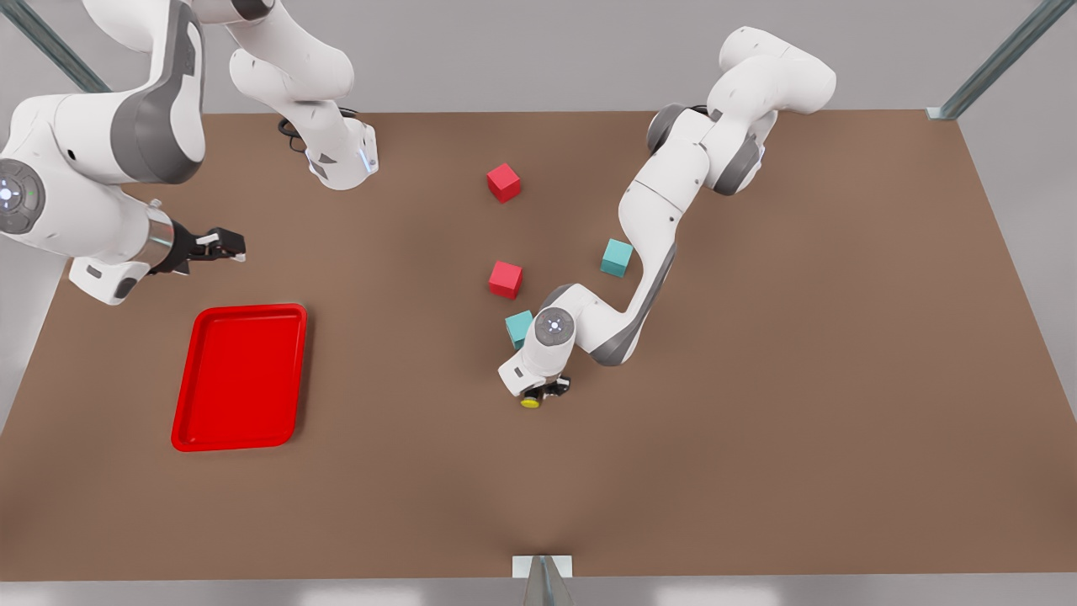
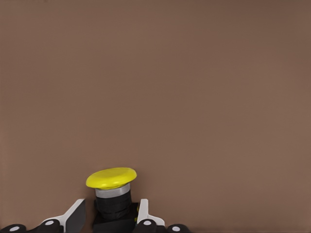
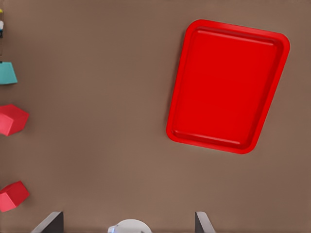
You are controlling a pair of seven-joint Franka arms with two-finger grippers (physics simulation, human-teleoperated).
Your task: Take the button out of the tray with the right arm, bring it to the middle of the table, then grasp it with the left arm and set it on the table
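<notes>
The button (image 2: 112, 190), a dark body under a round yellow cap, sits between the fingers (image 2: 73, 216) of my left gripper (image 2: 110, 213), which is shut on its body. In the front view that gripper (image 1: 543, 394) is low over the middle of the table (image 1: 757, 379), with the yellow cap (image 1: 530, 402) showing just below it. The red tray (image 1: 240, 379) lies at the front view's left with nothing in it, and it also appears in the right wrist view (image 3: 228, 82). My right gripper (image 1: 224, 246) hangs open above the table behind the tray; its fingers (image 3: 48, 223) stand wide apart.
Two red cubes (image 1: 503, 182) (image 1: 506, 279) and two teal cubes (image 1: 617, 257) (image 1: 519, 328) lie behind the left gripper, the nearer teal one close to its wrist. The left arm's links stretch over the table toward the back right.
</notes>
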